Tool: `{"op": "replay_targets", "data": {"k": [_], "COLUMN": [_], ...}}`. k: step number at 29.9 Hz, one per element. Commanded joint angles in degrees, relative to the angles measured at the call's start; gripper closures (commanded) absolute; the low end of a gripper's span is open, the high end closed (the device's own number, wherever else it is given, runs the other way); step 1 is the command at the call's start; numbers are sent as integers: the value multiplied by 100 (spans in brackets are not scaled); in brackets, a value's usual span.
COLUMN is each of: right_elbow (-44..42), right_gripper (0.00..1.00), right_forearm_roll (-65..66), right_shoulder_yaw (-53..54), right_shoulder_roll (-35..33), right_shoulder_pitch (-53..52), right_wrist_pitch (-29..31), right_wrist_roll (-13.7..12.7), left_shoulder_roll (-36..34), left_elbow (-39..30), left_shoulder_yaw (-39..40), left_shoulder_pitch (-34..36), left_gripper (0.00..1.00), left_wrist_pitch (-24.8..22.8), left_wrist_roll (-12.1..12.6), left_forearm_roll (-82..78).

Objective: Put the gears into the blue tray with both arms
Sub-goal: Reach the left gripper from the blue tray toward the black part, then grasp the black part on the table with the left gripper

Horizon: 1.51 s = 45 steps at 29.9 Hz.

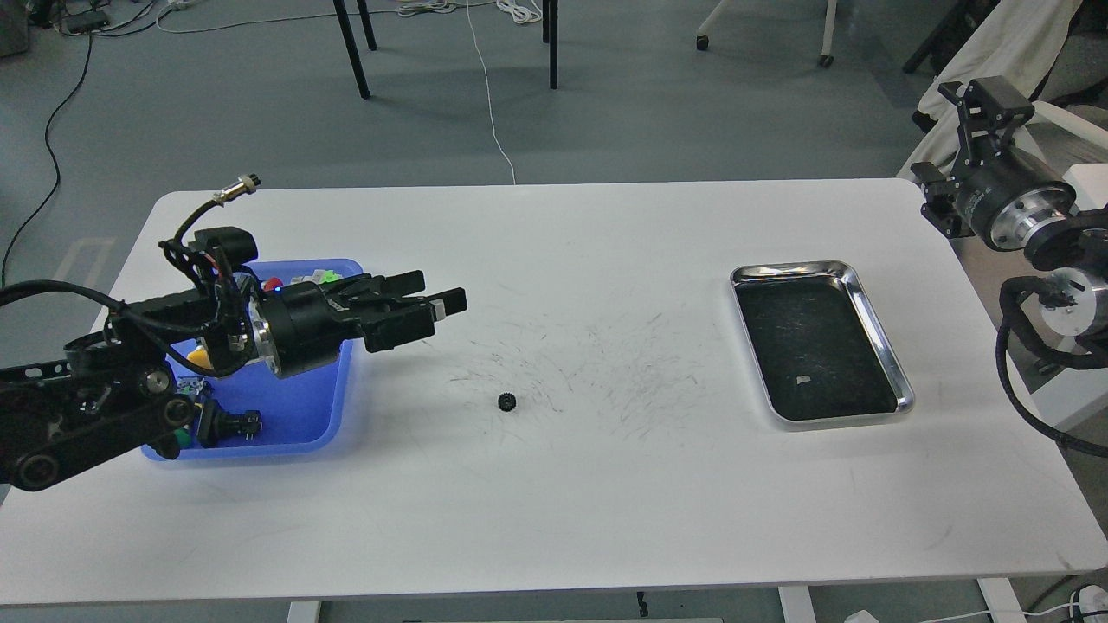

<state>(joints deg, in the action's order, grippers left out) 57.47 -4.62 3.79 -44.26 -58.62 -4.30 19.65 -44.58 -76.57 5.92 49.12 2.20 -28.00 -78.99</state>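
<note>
1 tiny black toothed gear (507, 401) on scuffed white table (554, 510); 1 blue plastic tray (325, 415), 1 shiny steel tray (874, 333). Left gripper (433, 305) fingers apart, empty. Right gripper (987, 99) state unclear.

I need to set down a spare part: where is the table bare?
Bare: between the gear and the steel tray, and the whole near edge. Crowded: the blue tray, full of switches, under the left gripper.
</note>
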Motion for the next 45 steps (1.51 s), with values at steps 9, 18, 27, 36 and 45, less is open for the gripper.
{"op": "replay_targets", "data": {"k": [9,18,27,36,45], "right_elbow": [1,-25,-60,-78,-78], "right_gripper": [3,3,3,3,3], "right_forearm_roll": [13,13,31,31,233], "right_shoulder_yaw": [-203,-220,-317,-335,-335], "right_shoulder_roll": [-4,-4,-4,13,31], "right_shoulder_pitch": [-26,-53,-70,-70,-53], "right_wrist_pitch": [0,-9,-18,-27,-44], "right_wrist_roll": [21,21,30,30,30], "left_shoulder_roll": [827,1556,2041,1997,2023], "left_elbow": [353,1027,1742,1750,1821], "left_shoulder_yaw": [67,32,15,15,6], "left_shoulder_pitch": [-227,-122,-112,-192,-86], "left_gripper": [6,5,3,16,24], "left_wrist_pitch": [378,352,149,290,360], "left_wrist_roll": [0,0,0,0,0], "left_forearm_roll": [-2858,-3149,-3700,-4414,-4601]}}
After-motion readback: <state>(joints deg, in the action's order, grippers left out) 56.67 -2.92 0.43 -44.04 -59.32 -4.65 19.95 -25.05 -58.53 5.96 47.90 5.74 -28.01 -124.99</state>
